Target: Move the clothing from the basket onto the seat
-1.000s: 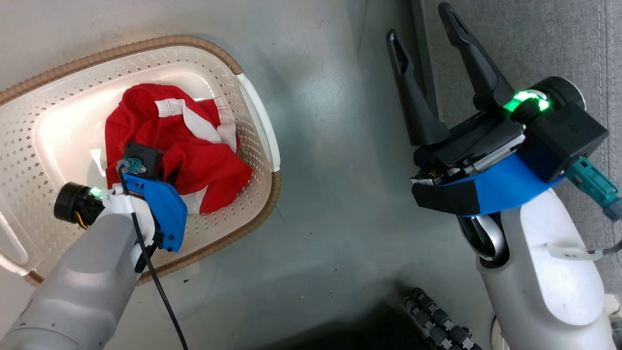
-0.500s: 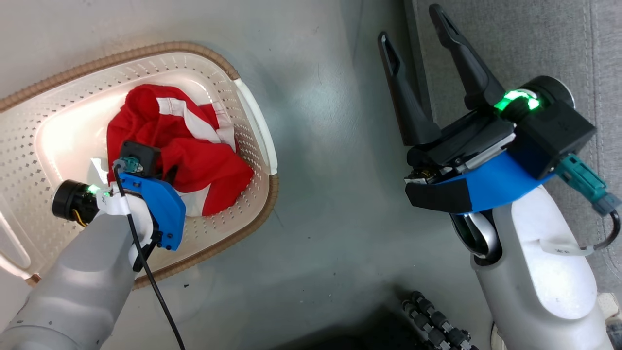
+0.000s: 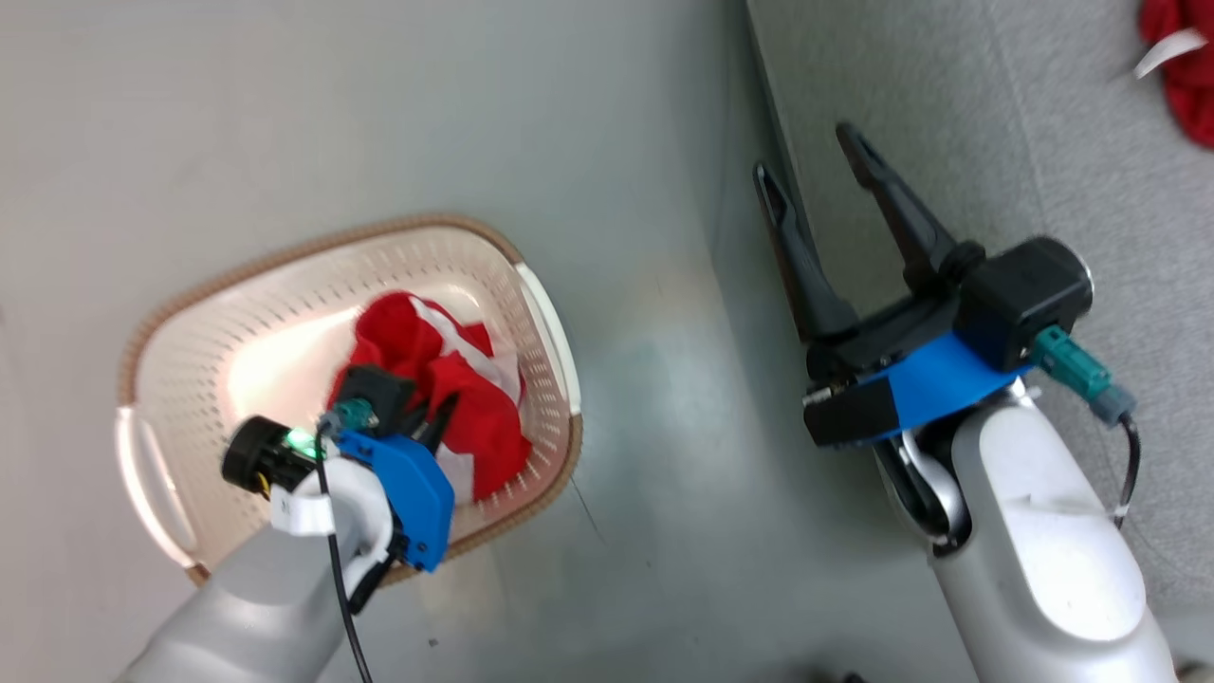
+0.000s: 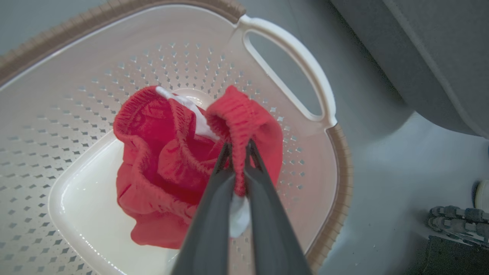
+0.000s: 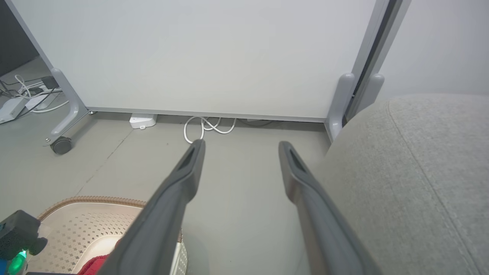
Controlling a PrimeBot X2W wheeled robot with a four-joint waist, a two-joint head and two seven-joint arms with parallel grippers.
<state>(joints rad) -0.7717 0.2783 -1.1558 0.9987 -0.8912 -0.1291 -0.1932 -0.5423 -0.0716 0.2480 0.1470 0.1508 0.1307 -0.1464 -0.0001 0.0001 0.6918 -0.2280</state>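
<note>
Left hand (image 4: 237,147): its two dark fingers are pressed together on a ribbed red fold of the clothing, down inside the basket.
Right hand (image 3: 806,156): fingers spread wide with nothing between them, held above the floor (image 3: 379,114) just beside the seat's edge.
Clothing (image 4: 160,168): a bunched red garment with a white panel, lying in the basket on the side nearer the seat; the pinched fold stands above the rest of the heap.
Second red garment (image 3: 1186,85): lies on the seat at the upper right corner of the head view, cut off by the frame, with a white strip showing.
Basket (image 3: 285,251): cream, perforated, brown-rimmed; it stands on the floor, apart from the seat.
Seat (image 3: 996,142): grey fabric with a seam line, to the robot's right.
Background: a white panel (image 5: 198,53) on castor legs, with a looped white cable (image 5: 206,128) on the floor at its foot.
</note>
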